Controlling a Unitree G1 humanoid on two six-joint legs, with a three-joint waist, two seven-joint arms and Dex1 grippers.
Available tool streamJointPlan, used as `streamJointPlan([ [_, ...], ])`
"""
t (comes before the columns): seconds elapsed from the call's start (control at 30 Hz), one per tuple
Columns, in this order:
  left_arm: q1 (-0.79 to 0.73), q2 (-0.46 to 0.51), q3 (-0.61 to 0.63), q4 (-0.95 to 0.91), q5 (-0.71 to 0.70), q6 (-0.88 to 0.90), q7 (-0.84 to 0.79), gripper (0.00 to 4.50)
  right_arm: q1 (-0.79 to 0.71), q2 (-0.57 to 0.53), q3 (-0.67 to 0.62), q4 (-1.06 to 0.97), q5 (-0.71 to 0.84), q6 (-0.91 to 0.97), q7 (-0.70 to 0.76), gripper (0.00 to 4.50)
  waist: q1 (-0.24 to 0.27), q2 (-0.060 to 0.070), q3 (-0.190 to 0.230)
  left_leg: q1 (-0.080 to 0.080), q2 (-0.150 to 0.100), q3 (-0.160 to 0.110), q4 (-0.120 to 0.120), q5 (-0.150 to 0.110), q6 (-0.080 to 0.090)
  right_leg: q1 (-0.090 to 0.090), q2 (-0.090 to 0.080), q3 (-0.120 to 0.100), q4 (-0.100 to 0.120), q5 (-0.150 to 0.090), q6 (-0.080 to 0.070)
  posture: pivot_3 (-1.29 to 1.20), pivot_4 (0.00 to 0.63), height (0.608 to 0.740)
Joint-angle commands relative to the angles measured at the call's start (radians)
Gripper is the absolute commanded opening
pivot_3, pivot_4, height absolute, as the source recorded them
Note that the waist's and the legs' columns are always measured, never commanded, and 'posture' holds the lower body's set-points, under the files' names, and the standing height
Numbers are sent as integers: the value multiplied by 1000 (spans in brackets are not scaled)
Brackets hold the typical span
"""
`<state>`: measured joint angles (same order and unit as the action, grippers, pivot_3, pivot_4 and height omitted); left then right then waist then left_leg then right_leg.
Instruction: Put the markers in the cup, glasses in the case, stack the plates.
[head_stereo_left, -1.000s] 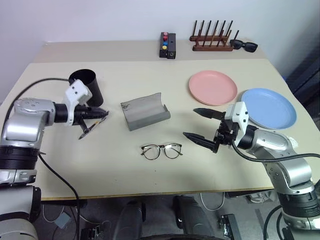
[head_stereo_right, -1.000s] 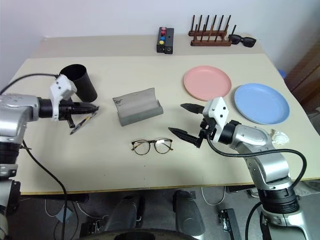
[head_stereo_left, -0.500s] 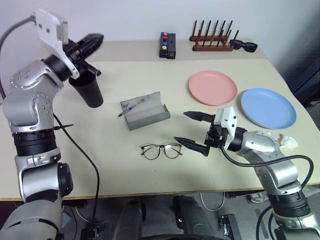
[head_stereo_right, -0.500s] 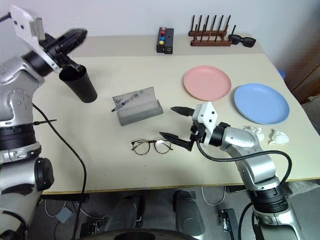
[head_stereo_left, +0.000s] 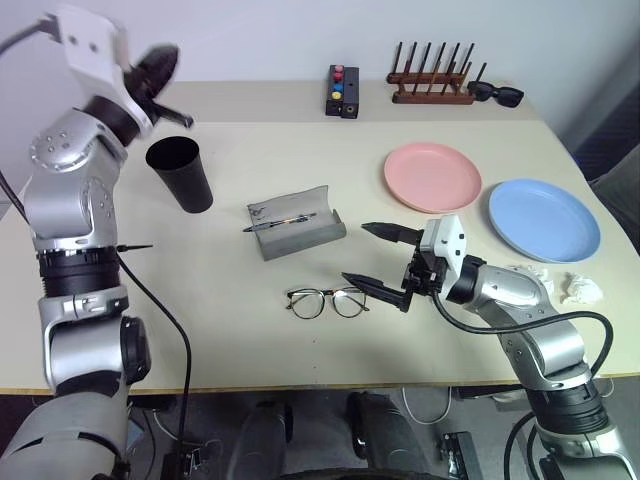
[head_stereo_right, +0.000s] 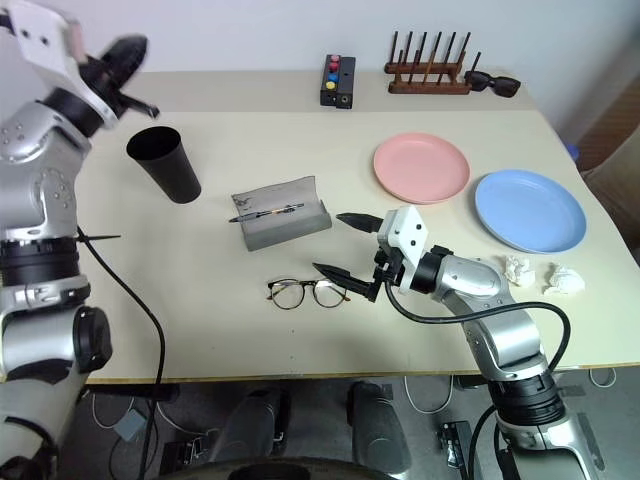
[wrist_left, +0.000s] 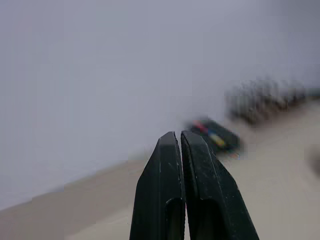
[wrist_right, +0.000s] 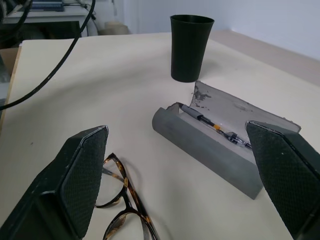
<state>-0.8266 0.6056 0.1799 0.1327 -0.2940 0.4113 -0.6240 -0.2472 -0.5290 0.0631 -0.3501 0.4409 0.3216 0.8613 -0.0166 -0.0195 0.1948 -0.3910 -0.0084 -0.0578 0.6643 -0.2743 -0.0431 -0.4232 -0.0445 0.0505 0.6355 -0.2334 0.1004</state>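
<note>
Lying in open grey hinged case (head_stereo_left: 296, 228): thin pen (head_stereo_left: 280, 223). Matte black tapered cup (head_stereo_left: 181, 173) upright on surface (head_stereo_left: 200, 330). Left jaws shut, empty; right jaws wide open beside thin-rimmed round glasses (head_stereo_left: 326, 302).

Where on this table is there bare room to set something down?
The widest free patch is the near-left beige tabletop, bordered by the tall black plastic cup, the open grey case and the thin-rimmed clear glasses. It is crowded between the glasses and the round pink plate, where the open right claw hangs.
</note>
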Motion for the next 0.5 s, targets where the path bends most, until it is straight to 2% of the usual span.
streamJointPlan([
  [0.03, 60, 60, -101, -106, -9, 87, -129, 883, -17, 8, 1, -17, 3, -5, -5, 4500, -1, 0, 0, 0, 0, 0, 0, 0, 0, 0, 0, 0, 0, 0, 0, 0, 150, 735],
  [0.2, 116, 131, -249, -181, -9, 186, -293, 3275, -26, 9, 7, -9, 1, 1, -7, 4500, -2, 0, 0, 0, 1, 0, 0, 0, 0, 0, 1, 0, 1, 0, 0, 0, 150, 735],
  [0.33, 95, 142, -363, -156, 68, 242, -313, 3275, -33, 7, 7, -3, -3, 5, -10, 4500, 0, 0, 0, 0, 1, 0, 0, 0, 0, 0, 1, 0, 0, 0, 0, 0, 150, 735],
  [0.5, 44, 98, -436, -80, 123, 296, -299, 3275, -27, 1, 3, 0, -5, 10, -12, 4500, 1, 0, 0, 0, 0, 0, 0, 0, 0, 0, 1, 0, 0, 0, 0, 0, 150, 735],
])
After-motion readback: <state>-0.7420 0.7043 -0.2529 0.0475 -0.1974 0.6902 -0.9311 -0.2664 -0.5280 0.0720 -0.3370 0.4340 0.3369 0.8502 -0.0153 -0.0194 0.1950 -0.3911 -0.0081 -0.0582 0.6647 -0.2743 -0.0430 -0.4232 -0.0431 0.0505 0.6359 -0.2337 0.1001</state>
